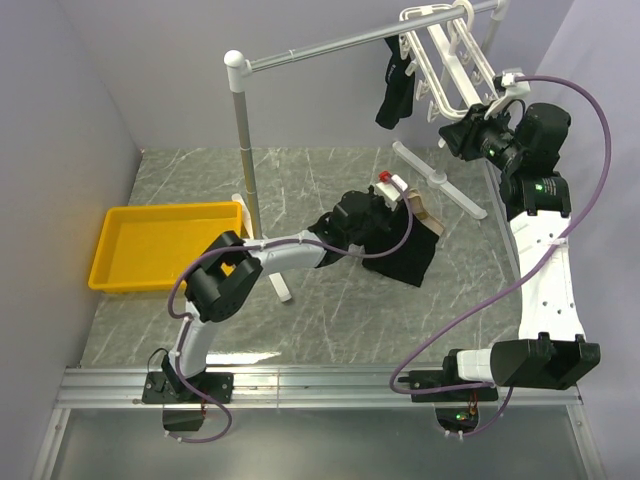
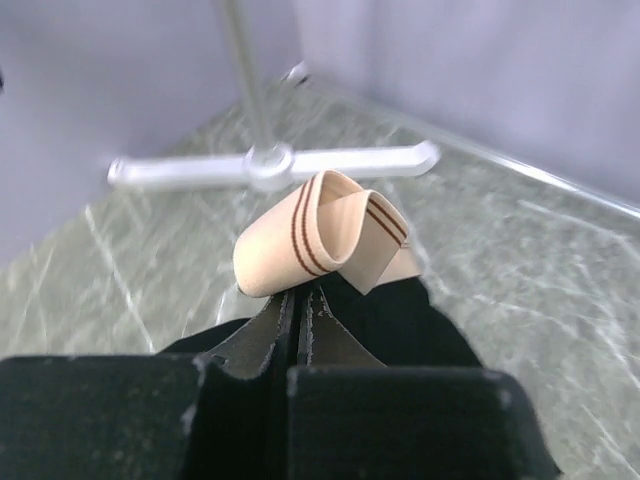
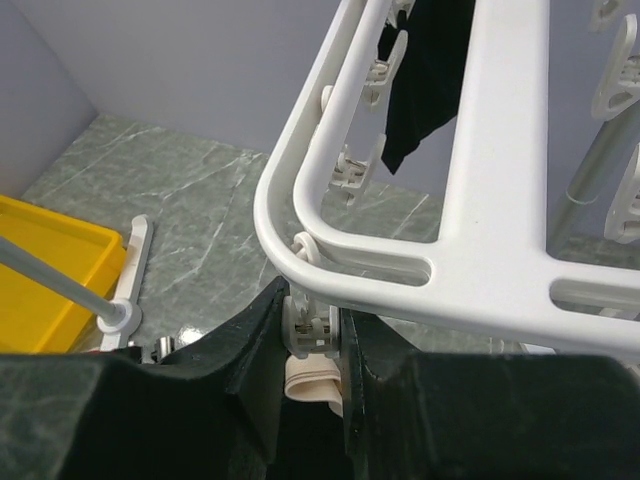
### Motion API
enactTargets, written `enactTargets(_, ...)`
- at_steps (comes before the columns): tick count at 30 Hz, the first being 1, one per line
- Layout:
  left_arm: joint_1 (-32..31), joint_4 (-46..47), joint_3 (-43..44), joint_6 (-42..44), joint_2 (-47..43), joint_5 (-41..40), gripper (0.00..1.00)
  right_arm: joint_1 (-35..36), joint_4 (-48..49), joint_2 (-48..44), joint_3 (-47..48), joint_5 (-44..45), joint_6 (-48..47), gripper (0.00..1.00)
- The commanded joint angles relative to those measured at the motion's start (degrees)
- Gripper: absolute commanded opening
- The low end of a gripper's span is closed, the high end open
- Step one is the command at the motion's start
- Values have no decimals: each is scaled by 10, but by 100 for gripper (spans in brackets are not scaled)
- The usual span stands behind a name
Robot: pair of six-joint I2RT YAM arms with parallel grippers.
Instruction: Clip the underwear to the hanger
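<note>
Left claw (image 2: 301,305) is pinching the underwear (image 2: 330,235) at its waistband for lifting, right claw (image 3: 313,318) squeezing a hanger (image 3: 500,180) clip (image 3: 309,332), presumably to open it.

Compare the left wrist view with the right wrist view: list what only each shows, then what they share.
Only the left wrist: the left gripper shut on the underwear's looped tan waistband. Only the right wrist: the hanger, the right gripper closed on one clip, a small black garment hanging from it, the yellow tray. Both: the tan waistband, the stand's white foot, the marble table.
</note>
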Motion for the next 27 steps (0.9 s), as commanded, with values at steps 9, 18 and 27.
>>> enactTargets(9,18,-5,72,-10,-62,152,0,2,26,-23,-14,-25,-2,0)
enactTargets(18,47,-142,215,-123,-21,223,0,2,25,-21,-14,-35,8,0)
enactTargets(27,50,-174,260,-156,8,215,0,2,39,-20,-14,-51,65,0)
